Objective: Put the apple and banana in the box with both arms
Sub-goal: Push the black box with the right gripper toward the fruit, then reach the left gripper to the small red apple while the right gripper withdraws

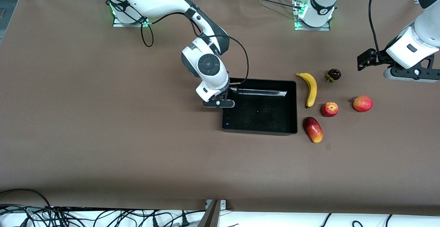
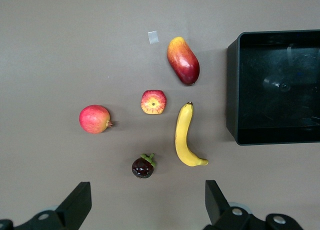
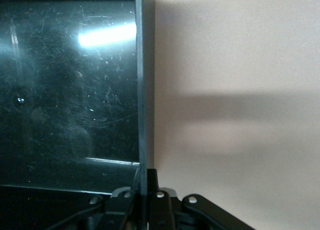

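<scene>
**mod_kai:** So what does the fruit look like, and where's it sitting?

**benchrat:** The small round red apple with yellow streaks (image 1: 329,109) is on the brown table (image 1: 103,134), just beside the curved yellow banana with dark tips (image 1: 309,89), on the side toward the left arm's end. Banana lies right alongside the shallow black plastic box (image 1: 260,129), not touching it. Box has nothing in it.

**mod_kai:** Anything crowding them?

**benchrat:** Yeah. An oblong red-yellow mango-looking fruit (image 1: 313,129) sits nearer the front camera than the apple, a bigger red-orange round fruit (image 1: 362,103) is farther toward the left arm's end, and a dark purple little fruit with green leaves (image 1: 333,74) sits near the banana's upper tip.

**mod_kai:** Grippers?

**benchrat:** Right gripper (image 3: 145,190) is pinched tight on the box wall at the right arm's end. Left gripper (image 2: 148,202) hangs above the table by the fruit with fingers spread wide, holding nothing.
</scene>
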You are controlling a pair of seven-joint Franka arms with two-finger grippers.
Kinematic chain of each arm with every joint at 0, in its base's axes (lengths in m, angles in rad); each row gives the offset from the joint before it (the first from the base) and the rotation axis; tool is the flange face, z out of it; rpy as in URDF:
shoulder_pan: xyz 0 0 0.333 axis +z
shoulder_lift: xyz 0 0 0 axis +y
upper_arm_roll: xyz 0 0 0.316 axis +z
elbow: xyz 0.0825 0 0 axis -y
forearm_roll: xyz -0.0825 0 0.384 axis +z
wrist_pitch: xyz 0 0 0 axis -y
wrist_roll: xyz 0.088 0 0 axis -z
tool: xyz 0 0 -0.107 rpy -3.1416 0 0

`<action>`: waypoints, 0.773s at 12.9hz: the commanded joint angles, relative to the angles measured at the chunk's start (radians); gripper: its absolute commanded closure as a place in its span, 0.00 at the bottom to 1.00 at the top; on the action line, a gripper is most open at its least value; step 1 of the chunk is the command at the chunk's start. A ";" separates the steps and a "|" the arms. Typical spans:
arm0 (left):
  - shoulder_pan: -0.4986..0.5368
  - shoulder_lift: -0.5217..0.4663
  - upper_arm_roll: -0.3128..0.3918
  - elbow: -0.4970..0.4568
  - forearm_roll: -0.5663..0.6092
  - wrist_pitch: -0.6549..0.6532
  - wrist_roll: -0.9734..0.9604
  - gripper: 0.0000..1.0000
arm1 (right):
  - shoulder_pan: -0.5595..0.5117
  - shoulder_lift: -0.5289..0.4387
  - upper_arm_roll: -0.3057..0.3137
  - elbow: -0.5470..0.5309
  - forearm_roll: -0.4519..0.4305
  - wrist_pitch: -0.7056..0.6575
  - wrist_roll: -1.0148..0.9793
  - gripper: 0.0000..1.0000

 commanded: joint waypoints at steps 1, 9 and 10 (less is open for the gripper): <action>-0.003 0.014 0.004 0.029 0.004 -0.024 0.011 0.00 | 0.014 0.022 -0.010 0.034 -0.013 0.001 0.013 1.00; 0.003 0.242 0.004 0.011 0.018 0.051 0.024 0.00 | -0.052 -0.117 -0.061 0.043 -0.010 -0.161 -0.035 0.00; 0.006 0.267 0.004 0.006 0.017 0.095 0.025 0.00 | -0.105 -0.171 -0.061 0.044 -0.002 -0.214 -0.082 0.00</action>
